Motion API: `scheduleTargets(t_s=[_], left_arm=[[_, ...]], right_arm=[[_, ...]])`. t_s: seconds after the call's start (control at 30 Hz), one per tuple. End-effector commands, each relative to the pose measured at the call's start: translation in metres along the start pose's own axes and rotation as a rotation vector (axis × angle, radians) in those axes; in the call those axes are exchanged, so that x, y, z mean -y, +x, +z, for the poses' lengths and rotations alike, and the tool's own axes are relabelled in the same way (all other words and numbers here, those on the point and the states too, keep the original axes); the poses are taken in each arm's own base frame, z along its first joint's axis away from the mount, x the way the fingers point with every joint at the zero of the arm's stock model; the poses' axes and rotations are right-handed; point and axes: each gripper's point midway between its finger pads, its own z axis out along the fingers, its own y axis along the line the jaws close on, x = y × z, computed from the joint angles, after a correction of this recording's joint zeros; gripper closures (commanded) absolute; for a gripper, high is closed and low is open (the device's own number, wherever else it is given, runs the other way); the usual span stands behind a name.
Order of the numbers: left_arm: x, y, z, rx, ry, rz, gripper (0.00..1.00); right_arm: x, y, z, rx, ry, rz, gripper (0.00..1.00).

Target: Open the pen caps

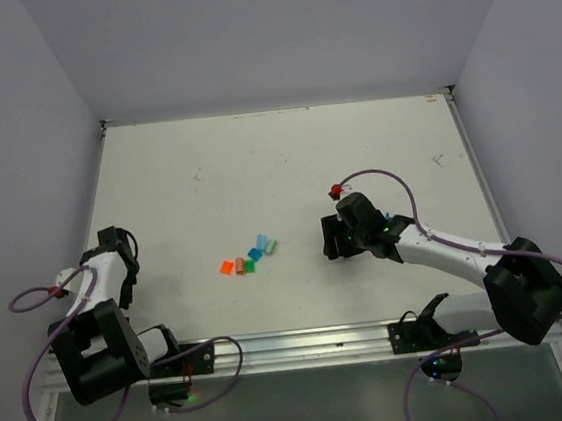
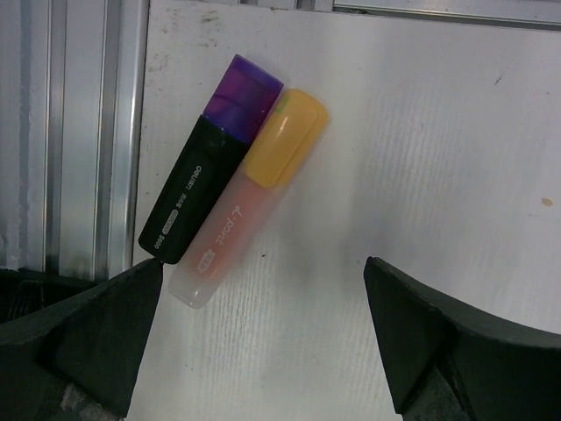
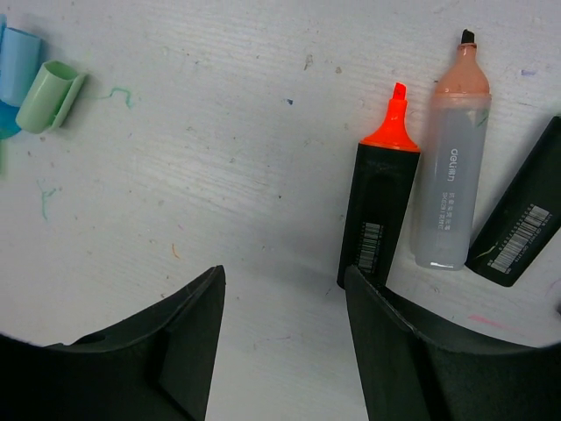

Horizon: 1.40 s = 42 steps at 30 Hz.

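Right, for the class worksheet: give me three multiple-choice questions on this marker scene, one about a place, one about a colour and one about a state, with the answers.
1. Where do the loose caps lie on the table?
A) against the far edge
B) around the middle
C) in the near right corner

2. In the left wrist view, what colour is the cap on the black marker?
A) red
B) white
C) purple

3. In the right wrist view, the orange-tipped marker is:
A) uncapped, lying on the table
B) capped
C) held in the gripper

Answers:
1 B, the cluster of caps sits mid-table.
2 C, a purple cap tops the black body.
3 A, its bare orange tip shows, and the right gripper stands open with nothing in it.
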Motion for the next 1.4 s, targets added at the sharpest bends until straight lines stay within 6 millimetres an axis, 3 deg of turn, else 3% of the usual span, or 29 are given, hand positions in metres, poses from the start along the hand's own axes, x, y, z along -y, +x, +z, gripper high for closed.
scheduleTargets(t_s=[0.0, 0.47, 1.37], left_arm=[[-0.002, -0.009, 0.007, 0.059, -0.018, -0.047, 0.0], [0.01, 0.001, 0.023, 0.037, -0.016, -0.019, 0.02], [0.038, 0.005, 0.025, -0.009, 0.033, 0.072, 0.07]], right_arm=[[-0.008, -0.014, -0.01, 0.059, -0.041, -0.014, 0.39], [-0.009, -0.02, -0.022, 0.083, -0.05, -0.029, 0.39], [-0.01, -0.024, -0.025, 0.092, -0.053, -0.031, 0.39]])
